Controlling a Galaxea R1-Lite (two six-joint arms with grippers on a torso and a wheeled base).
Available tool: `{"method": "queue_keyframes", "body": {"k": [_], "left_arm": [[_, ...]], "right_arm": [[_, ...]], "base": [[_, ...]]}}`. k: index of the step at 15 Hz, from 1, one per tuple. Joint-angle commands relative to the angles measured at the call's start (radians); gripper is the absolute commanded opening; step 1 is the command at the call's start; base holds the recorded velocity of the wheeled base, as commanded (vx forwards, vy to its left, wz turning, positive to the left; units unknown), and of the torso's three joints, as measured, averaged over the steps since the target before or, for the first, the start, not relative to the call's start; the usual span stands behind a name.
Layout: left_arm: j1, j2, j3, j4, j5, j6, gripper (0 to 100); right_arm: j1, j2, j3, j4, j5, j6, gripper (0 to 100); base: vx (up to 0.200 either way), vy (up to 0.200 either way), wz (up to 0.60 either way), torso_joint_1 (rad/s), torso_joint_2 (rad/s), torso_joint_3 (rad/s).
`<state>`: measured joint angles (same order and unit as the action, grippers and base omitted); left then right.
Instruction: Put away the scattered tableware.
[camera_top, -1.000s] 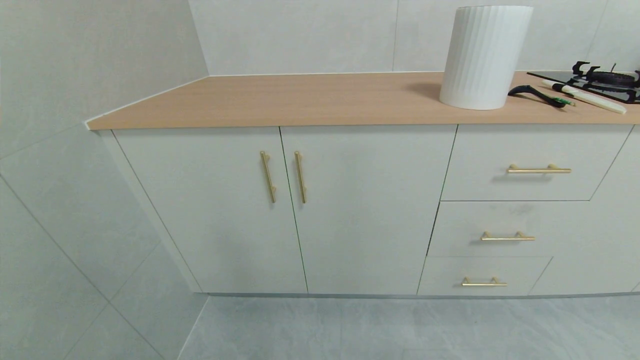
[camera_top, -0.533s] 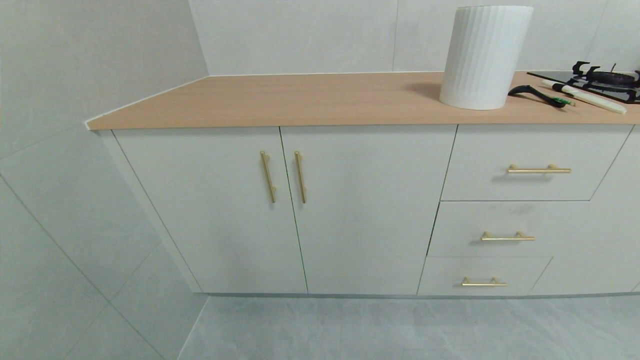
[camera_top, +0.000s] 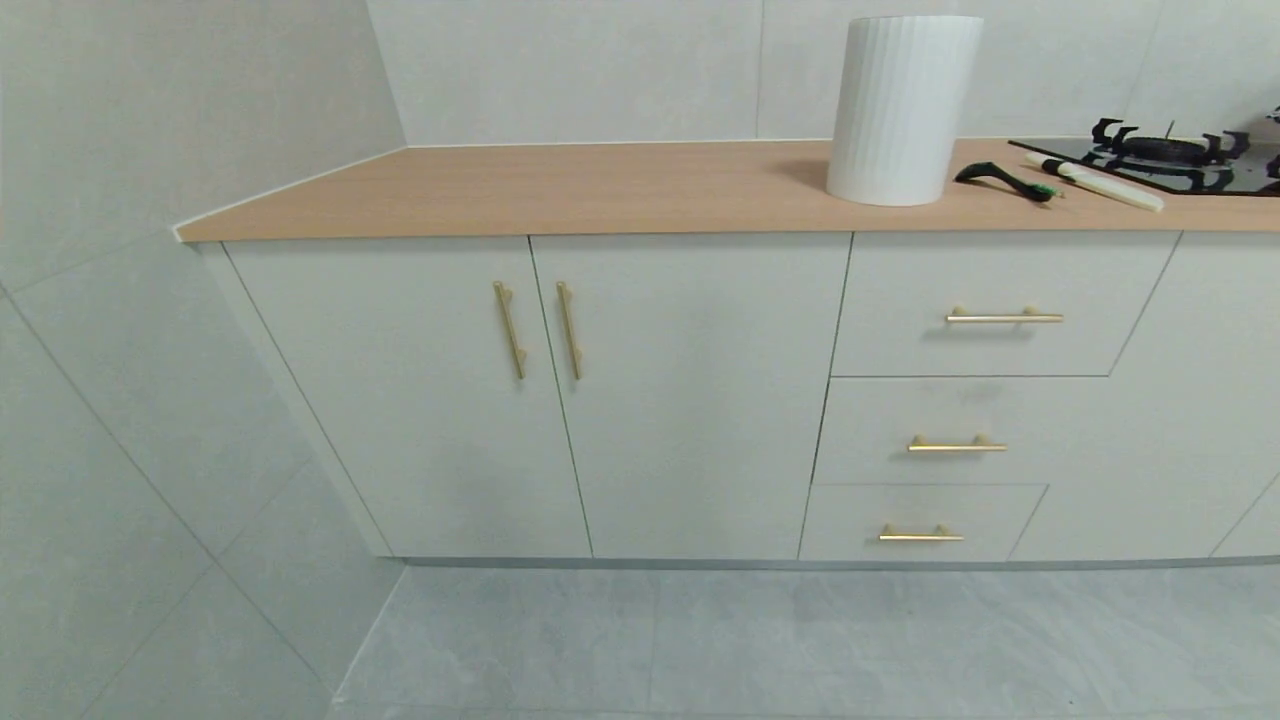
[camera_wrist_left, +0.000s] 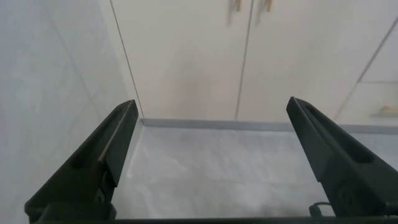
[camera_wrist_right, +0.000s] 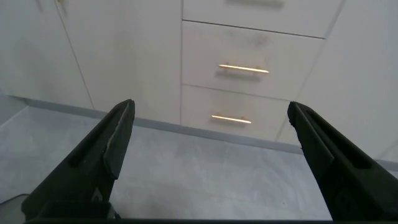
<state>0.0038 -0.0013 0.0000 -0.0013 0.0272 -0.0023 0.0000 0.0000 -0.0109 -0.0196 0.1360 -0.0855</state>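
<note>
Nothing stowed yet — black peeler (camera_top: 1005, 181), white utensil (camera_top: 1100, 185) lie upper right on counter (camera_top: 600, 190) by white holder (camera_top: 900, 110); my left gripper (camera_wrist_left: 211, 107), right gripper (camera_wrist_right: 211, 107) spread, empty.

The left gripper (camera_wrist_left: 211, 104) and right gripper (camera_wrist_right: 211, 104) look alike — matte black fingers (camera_wrist_left: 106, 155), long slab-sided wedges tapering to blunt tips.

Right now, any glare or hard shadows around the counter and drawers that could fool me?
Head view: even light, only a soft shadow left of the white container on the counter, and a faint one under the top drawer handle; the stove glass reflects. Right wrist view: the drawer handles glint. Left wrist view: no glare on the floor.
</note>
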Motion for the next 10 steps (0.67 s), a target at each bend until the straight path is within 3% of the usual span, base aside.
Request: {"method": "queue_keyframes", "body": {"k": [1,5,6,10], "left_arm": [[0.001,0.001,0.0,-0.002,0.0,-0.001,100],[0.001,0.001,0.0,-0.002,0.0,-0.002,100],[0.001,0.001,0.0,-0.002,0.0,-0.002,100],[0.001,0.001,0.0,-0.002,0.0,-0.004,100]], "right_arm": [[0.0,0.002,0.0,0.0,0.001,0.001,100],[0.0,0.002,0.002,0.0,0.001,0.001,100],[0.0,0.002,0.002,0.0,0.001,0.001,100],[0.0,0.002,0.002,0.0,0.001,0.001,100]], "base": [[-0.2,-0.2,0.0,-0.007,0.0,0.007],[-0.2,-0.2,0.0,0.005,0.0,0.005],[0.0,0.0,0.0,0.0,0.0,0.0],[0.2,0.0,0.0,-0.001,0.0,0.001]]}}
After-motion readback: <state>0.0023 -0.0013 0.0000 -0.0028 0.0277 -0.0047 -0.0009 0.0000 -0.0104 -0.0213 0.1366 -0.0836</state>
